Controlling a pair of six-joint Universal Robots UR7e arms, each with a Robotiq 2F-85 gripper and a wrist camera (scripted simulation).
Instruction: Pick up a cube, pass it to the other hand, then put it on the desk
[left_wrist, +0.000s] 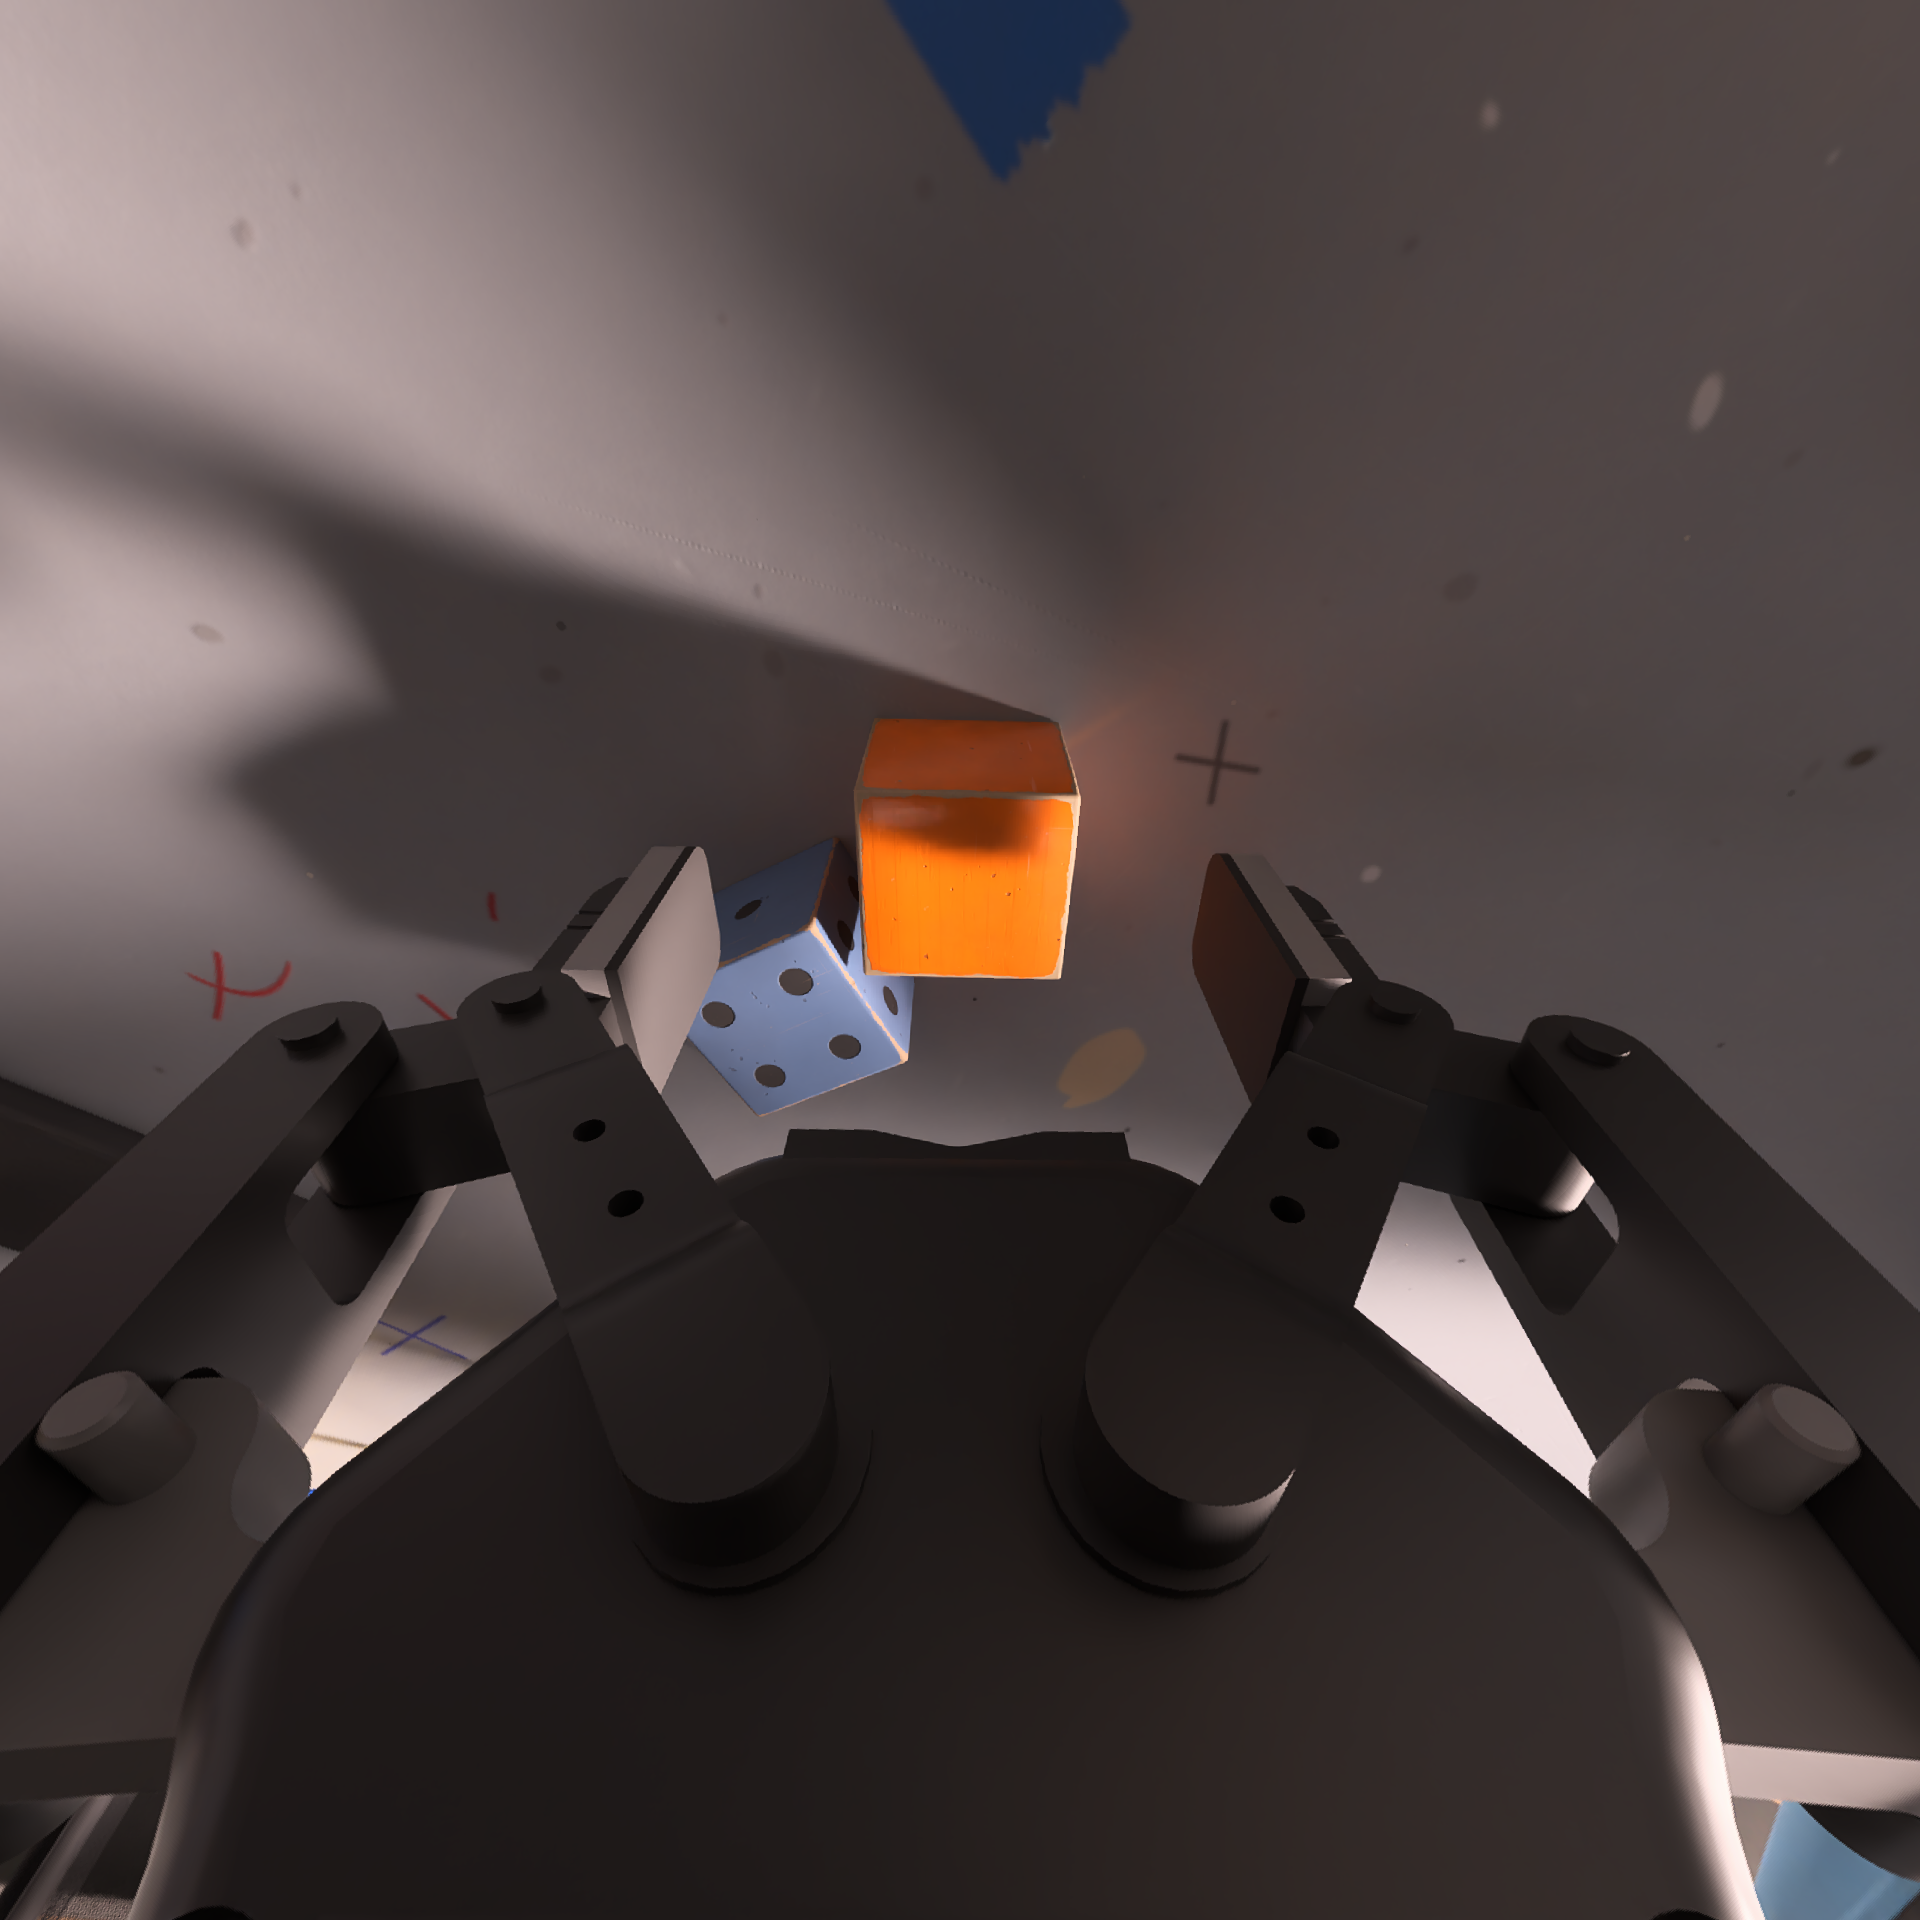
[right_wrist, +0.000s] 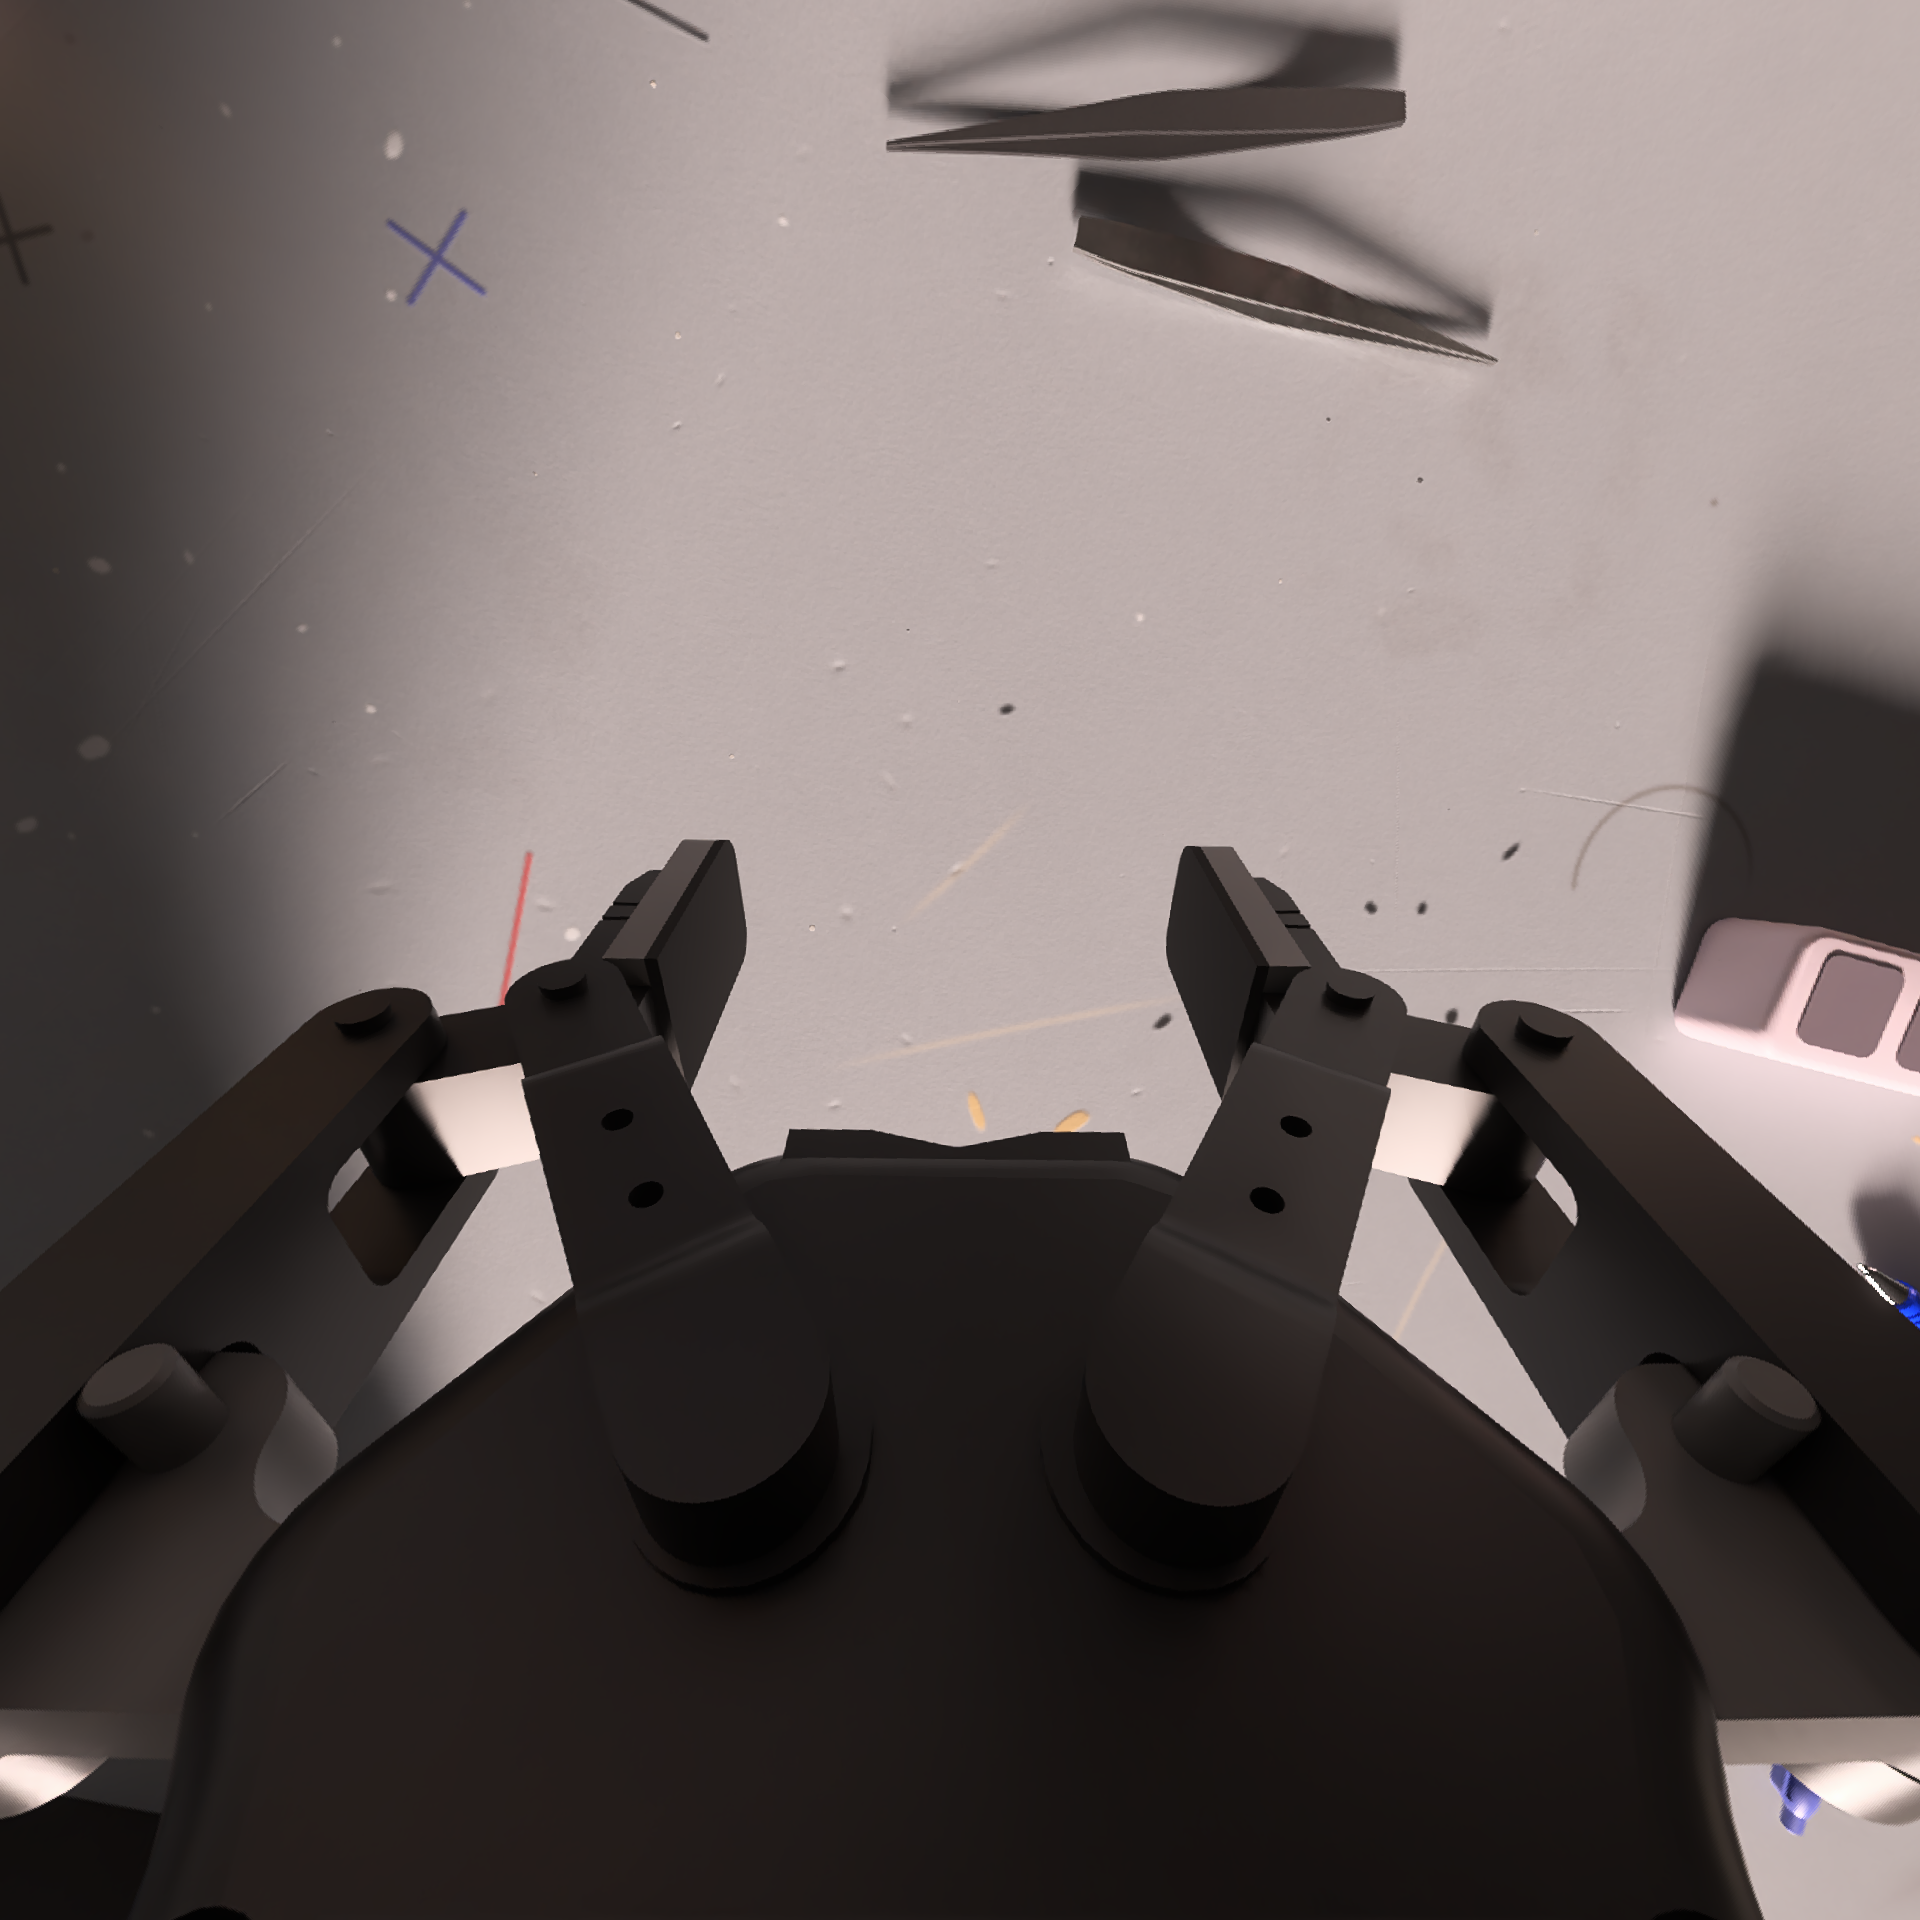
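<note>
In the left wrist view an orange cube (left_wrist: 966, 883) sits on the grey desk (left_wrist: 623, 364), just ahead of my fingers. A light blue die with dark pips (left_wrist: 795, 997) lies tilted against its left side, partly behind my left finger (left_wrist: 665, 935). My left gripper (left_wrist: 951, 935) is open above the desk, its fingers spread to either side of the orange cube, touching nothing. In the right wrist view my right gripper (right_wrist: 956, 935) is open and empty over bare desk (right_wrist: 935, 571). No cube shows there.
A dark blue patch (left_wrist: 1013, 73) lies at the far edge of the left view. Two dark tweezers (right_wrist: 1143, 114) (right_wrist: 1278, 270) lie ahead of the right gripper. A white socket strip (right_wrist: 1808, 997) and its dark shadow (right_wrist: 1829, 769) are at the right.
</note>
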